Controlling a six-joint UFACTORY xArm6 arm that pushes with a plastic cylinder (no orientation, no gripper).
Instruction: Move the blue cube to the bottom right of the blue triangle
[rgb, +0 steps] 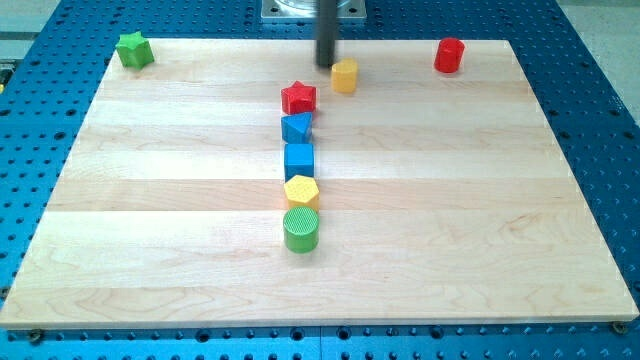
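The blue cube (299, 159) is sitting mid-tabletop (150, 230), touching the blue triangle (296, 127) from directly below, while the handless rod's tip (326, 64) is hovering near the top edge, beside a yellow block (345, 76).

Straight dark grey rod, smooth and plain, blunt round tip (326, 65), pale metal mount plate (312, 9) behind its top
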